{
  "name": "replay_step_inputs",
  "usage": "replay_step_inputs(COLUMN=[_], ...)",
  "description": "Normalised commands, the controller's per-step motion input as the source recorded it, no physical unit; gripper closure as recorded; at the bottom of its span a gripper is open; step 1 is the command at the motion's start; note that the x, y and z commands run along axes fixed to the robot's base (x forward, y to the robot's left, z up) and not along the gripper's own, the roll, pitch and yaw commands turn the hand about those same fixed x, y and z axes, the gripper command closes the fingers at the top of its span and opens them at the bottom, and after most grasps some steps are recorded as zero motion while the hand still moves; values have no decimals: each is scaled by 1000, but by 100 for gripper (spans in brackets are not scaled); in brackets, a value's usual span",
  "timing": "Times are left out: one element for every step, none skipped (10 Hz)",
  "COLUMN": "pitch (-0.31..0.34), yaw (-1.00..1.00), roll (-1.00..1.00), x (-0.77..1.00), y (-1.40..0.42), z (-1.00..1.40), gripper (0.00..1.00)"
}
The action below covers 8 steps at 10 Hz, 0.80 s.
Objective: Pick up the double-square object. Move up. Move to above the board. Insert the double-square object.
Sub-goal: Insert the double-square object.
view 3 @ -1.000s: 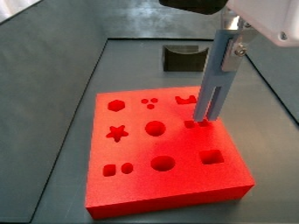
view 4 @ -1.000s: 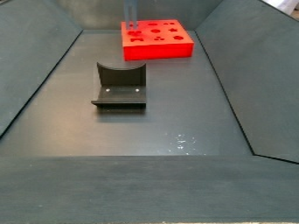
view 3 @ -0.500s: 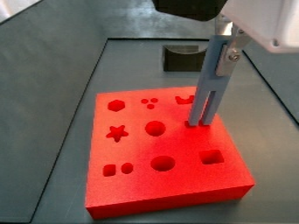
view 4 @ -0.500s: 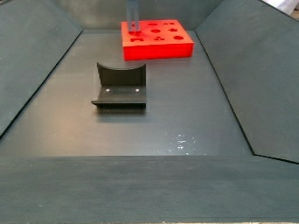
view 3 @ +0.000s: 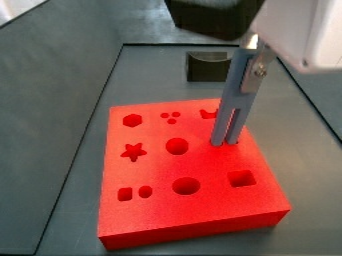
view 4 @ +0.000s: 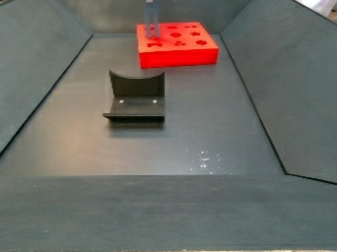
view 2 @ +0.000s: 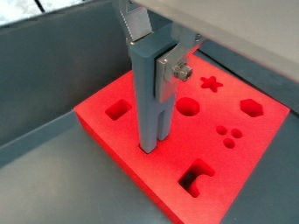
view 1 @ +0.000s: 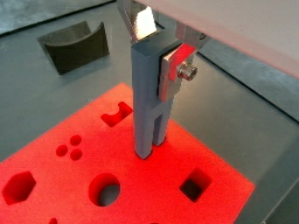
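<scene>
The double-square object [view 1: 149, 105] is a tall blue-grey bar with a slot up its lower half, standing upright. My gripper [view 1: 158, 48] is shut on its upper end, with one silver finger plate [view 1: 176, 63] flat against its side. Both wrist views show the same grip on the object [view 2: 149, 109]. Its lower end meets the top face of the red-orange board [view 1: 222, 162] at a recess near the board's right side [view 3: 225, 143]. How deep it sits there is hidden. In a side view the object [view 4: 150, 25] stands far off over the board [view 4: 184, 56].
The dark grey fixture [view 4: 136, 96] stands on the floor mid-bin, apart from the board, and also shows behind the board [view 3: 207, 65]. Other recesses lie round the object: a square [view 3: 242, 179], a circle [view 3: 178, 147], a star [view 3: 134, 152]. Sloping bin walls surround the floor.
The gripper has come down with the double-square object, and the object's lower end has dropped from just above the board onto its top face at the recess.
</scene>
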Motion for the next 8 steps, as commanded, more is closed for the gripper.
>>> replay_step_inputs(pitch=[14,11,0,0,0,0,-3,0], yaw=[103,0,0,-23,-43,-14,-29,0], roll=[-59,0,27,43,61,39,-20,0], x=[6,74,54,31,43,6,-3,0], y=[-60,-40,-60,-49,-31,-14,0,0], z=[-294,-334,-380,-400,-380,-309,-54,0], gripper=[100,100,100,100,100,100,100,100])
